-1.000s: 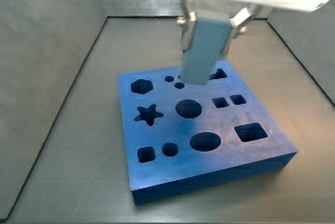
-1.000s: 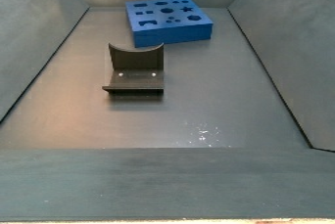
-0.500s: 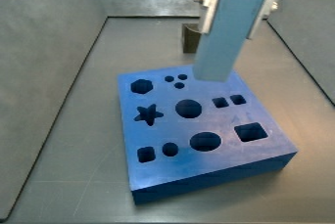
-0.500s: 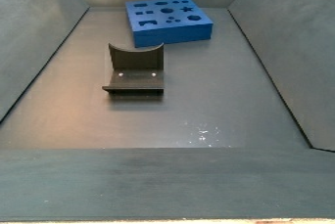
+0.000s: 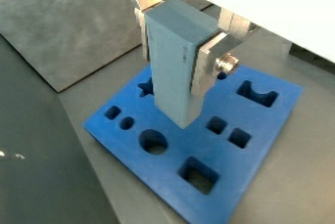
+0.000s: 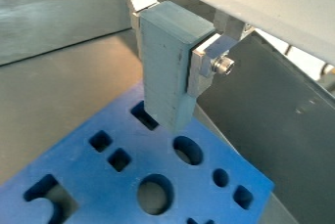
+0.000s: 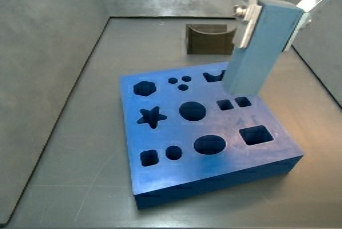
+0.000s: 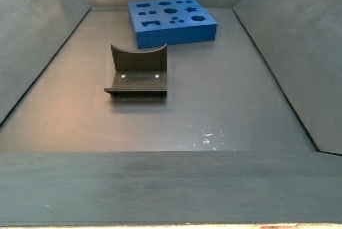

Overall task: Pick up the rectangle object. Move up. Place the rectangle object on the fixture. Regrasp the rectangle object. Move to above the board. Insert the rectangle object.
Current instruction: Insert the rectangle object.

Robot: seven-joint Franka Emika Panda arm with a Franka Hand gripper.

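The rectangle object (image 7: 261,48), a plain light blue-grey block, hangs upright over the right part of the board (image 7: 174,133), a thick bright-blue slab with dark shaped holes. My gripper (image 7: 281,1) is shut on the block's upper end. Both wrist views show the block (image 5: 177,67) (image 6: 167,71) clamped between the silver fingers (image 5: 210,60) (image 6: 206,62) of the gripper (image 5: 177,44) (image 6: 173,42), with the board (image 5: 268,135) (image 6: 147,148) below it. Its lower end hides part of the board. The brown fixture (image 7: 207,39) (image 8: 136,73) stands open-topped and holds nothing.
Grey walls enclose the floor in both side views. In a side view the board (image 8: 171,20) lies at the far end, behind the fixture; only the block's lower end shows there, at the top edge, and not the gripper. Dark floor runs beside the board (image 5: 53,32).
The gripper has carried the block to the right across the board, from over its back middle to over its right side near the small square holes.
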